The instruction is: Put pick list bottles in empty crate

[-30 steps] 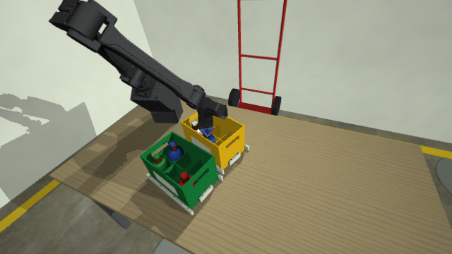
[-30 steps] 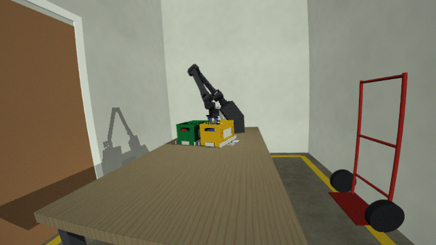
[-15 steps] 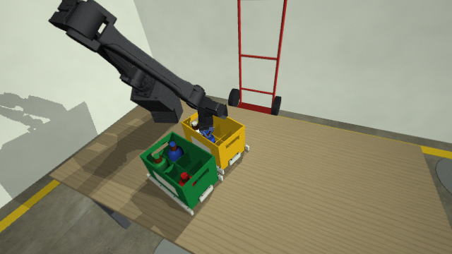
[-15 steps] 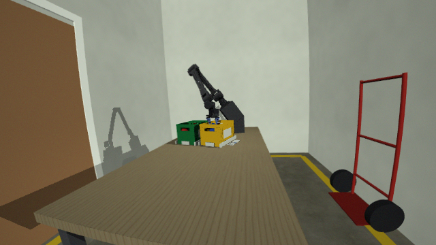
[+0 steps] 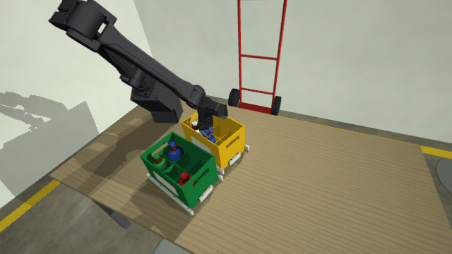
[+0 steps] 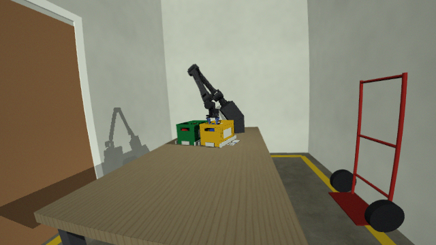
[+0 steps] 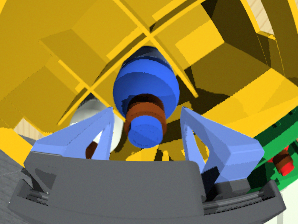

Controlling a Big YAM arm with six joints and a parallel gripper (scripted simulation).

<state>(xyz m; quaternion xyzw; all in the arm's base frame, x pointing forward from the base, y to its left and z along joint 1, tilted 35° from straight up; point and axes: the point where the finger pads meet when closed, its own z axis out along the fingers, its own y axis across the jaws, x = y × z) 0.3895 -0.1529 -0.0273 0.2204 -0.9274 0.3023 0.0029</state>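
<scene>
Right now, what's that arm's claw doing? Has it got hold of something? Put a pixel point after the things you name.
Claw [image 5: 207, 132] [image 6: 213, 121] [image 7: 147, 112]: open, holding nothing, its fingers apart on either side of a blue-capped bottle [image 7: 146, 87] in the yellow crate [image 5: 231, 146] [image 6: 208, 136] [image 7: 95, 30].

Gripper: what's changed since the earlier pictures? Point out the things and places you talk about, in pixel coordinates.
The gripper [image 5: 207, 132] [image 6: 213, 121] [image 7: 147, 112] appears to have spread its fingers around the neck of the blue bottle [image 5: 212, 140] [image 6: 210, 130] [image 7: 146, 85]; it now stands open, clear of the neck, so the bottle looks let go. No plain shift of the arm [image 5: 148, 67] [image 6: 201, 85]. The yellow crate [image 5: 226, 156] [image 6: 218, 139] [image 7: 100, 30] and green crate [image 5: 198, 192] [image 6: 184, 137] [image 7: 287, 131] stayed put.
</scene>
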